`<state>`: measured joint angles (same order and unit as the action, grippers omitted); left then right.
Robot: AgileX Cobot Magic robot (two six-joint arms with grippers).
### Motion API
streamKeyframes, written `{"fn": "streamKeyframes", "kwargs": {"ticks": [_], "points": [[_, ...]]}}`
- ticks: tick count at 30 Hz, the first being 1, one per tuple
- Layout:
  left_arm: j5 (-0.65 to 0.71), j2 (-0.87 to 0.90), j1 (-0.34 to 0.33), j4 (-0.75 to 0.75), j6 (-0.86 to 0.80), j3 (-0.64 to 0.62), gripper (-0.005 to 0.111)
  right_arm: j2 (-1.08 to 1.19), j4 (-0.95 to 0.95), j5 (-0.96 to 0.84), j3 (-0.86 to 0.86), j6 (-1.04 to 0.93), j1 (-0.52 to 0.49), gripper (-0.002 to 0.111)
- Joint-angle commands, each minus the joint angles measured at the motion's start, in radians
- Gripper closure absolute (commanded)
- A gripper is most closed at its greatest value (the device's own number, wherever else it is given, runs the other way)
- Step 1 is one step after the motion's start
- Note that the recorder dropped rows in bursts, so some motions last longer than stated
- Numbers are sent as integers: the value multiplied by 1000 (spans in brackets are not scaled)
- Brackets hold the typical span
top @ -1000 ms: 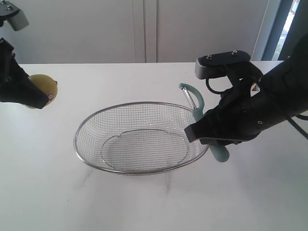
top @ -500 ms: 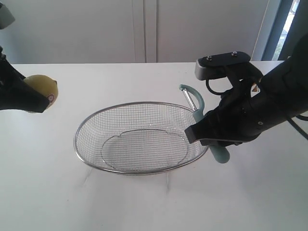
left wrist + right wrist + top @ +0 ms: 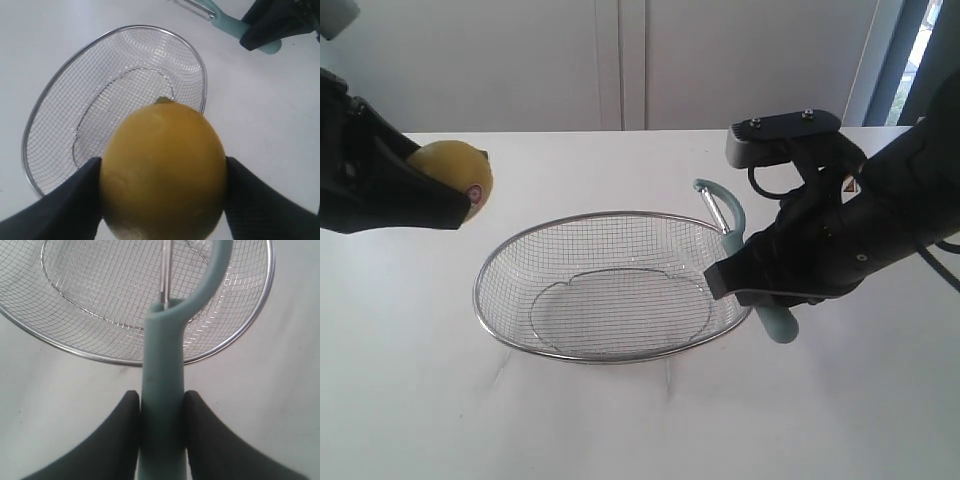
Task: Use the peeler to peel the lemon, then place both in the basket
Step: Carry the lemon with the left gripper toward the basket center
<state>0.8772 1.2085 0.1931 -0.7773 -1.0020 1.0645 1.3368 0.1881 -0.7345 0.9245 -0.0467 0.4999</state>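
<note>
The yellow lemon (image 3: 455, 170) with its small red sticker hangs in the air left of the wire basket (image 3: 510, 255), and my left gripper (image 3: 460, 200) is shut on it. In the left wrist view the lemon (image 3: 162, 167) fills the space between the black fingers (image 3: 60, 210), with the basket (image 3: 65, 85) below and beyond it. My right gripper (image 3: 760, 290) is shut on the pale teal peeler (image 3: 775, 320) by its handle, beside the basket's right rim. In the right wrist view the peeler (image 3: 162, 370) points its loop head over the basket (image 3: 240, 340).
The basket sits mid-table on a white tabletop (image 3: 640, 420). A white cabinet wall (image 3: 620, 60) stands behind the table. The right arm's black body (image 3: 860, 230) hangs over the table's right side.
My left gripper has carried the lemon to the right, toward the basket's left rim. The right gripper and the peeler have stayed where they were.
</note>
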Motion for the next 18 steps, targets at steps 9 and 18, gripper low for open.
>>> {"fn": "streamKeyframes", "kwargs": {"ticks": [9,18], "points": [[-52,-2,88,-72,-39,-7,107,-9,7,-4,-3,4,-5,108],[-11,88,88,-224,-171,-7,107,-9,7,-2,-3,4,-5,108]]}}
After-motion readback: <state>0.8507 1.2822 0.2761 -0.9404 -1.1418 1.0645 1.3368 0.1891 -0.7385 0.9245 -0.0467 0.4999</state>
